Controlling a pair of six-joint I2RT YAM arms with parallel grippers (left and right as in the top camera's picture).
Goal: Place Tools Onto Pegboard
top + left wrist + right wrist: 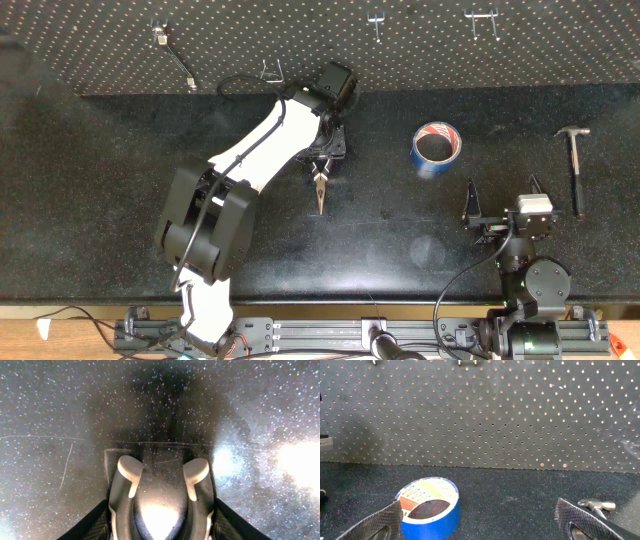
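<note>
The left gripper (322,165) is clamped on the handles of the pliers (320,195) at mid-bench. Their long axis runs near-far, nose pointing near, and the pegboard (420,50) with its closest hook (272,70) lies just beyond, far and slightly left. The right gripper (500,202), fingers apart, sits near the tape (436,148) and hammer (574,170); whether the nose touches the bench (120,180) is hard to tell.

I see free surface (400,250) between the pliers (320,190) and the tape roll (437,148), while tape roll and hammer (574,170) flank my right end effector's (502,186) lane to the far pegboard (420,50), and the left arm (250,160) blocks centre-left.
</note>
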